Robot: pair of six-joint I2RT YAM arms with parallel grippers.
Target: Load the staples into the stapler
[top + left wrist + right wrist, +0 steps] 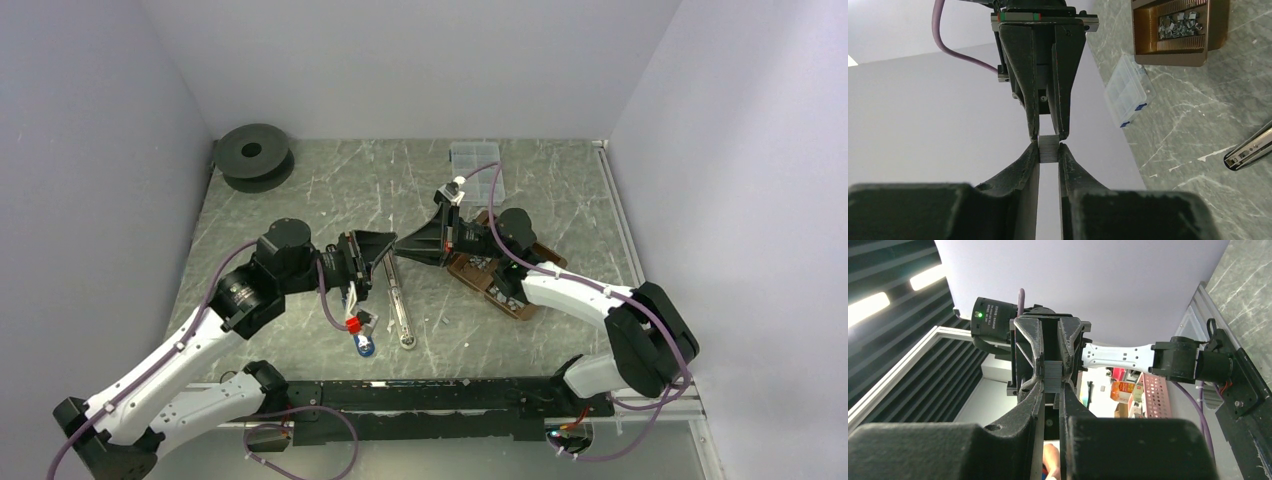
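A handover is taking place high above the far end of the stapler, which is lying on the table, seemingly opened out, with its long silver arm showing. The left gripper and the right gripper are meeting tip to tip, and both are pinching the same strip of staples, each pair of fingers closed on one end of it. More loose staples are sitting in the brown tray to the right of the stapler. The strip is probably passing between arms before loading. Next, one claw should be letting go while the other is lining the strip up lengthwise with the stapler's channel and lowering it in.
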